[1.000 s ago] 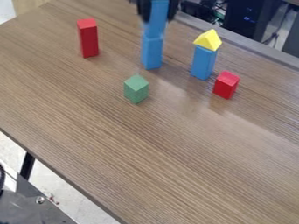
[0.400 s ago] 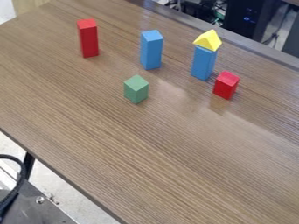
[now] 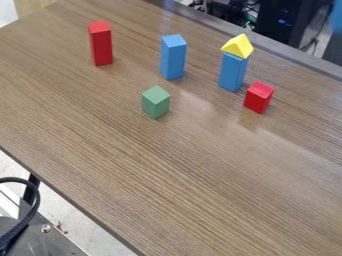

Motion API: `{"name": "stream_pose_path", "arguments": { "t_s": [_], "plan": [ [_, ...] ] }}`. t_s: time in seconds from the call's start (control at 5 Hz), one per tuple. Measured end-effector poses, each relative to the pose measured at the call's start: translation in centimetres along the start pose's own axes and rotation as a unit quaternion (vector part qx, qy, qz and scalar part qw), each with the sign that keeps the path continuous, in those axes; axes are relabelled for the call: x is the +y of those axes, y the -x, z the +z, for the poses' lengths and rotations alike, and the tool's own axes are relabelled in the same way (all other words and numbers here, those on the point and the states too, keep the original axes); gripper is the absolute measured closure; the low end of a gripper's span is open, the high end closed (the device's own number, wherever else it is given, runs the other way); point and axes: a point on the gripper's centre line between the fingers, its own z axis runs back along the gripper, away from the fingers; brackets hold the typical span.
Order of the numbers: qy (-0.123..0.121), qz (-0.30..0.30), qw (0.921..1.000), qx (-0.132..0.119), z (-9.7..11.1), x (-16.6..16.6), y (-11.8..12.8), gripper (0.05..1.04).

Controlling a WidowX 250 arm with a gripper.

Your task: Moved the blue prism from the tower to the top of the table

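The wood-grained table [image 3: 174,165] bears an upright left blue block [image 3: 173,57], its flat top bare, likely the tower's base. The right blue block [image 3: 232,72] gives a yellow wedge [image 3: 238,46] level support. The blurred blue shape [image 3: 338,19] at the far right edge is probably the prism; the gripper's opening and hold I cannot tell.

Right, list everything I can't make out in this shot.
All in the camera view:
- Blue shape: blurred and cut off by the right edge; can't tell what it is.
- Green block: far sides, hidden by its own front.
- Table: extent, cut off by the right and bottom edges.
- Black cable: ends, cut off by the frame.
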Motion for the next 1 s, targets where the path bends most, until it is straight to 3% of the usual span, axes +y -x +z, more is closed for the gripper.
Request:
{"name": "stream_pose_path", "arguments": {
  "t_s": [0.2, 0.4, 0.6, 0.8, 1.0],
  "plan": [
    [-0.015, -0.016, 0.9996, 0.018, -4.4, 1.5, 1.2, 0.478],
    [0.011, -0.014, 0.9998, 0.011, -7.7, 1.8, 1.9, 0.478],
    [0.014, -0.016, 0.9997, -0.012, -9.5, 2.2, 1.7, 0.478],
    [-0.061, -0.015, 0.9976, -0.030, -11.4, 2.9, 2.2, 0.478],
    [-0.126, -0.044, 0.9909, -0.019, -12.9, 3.3, 3.1, 0.478]
  ]
}}
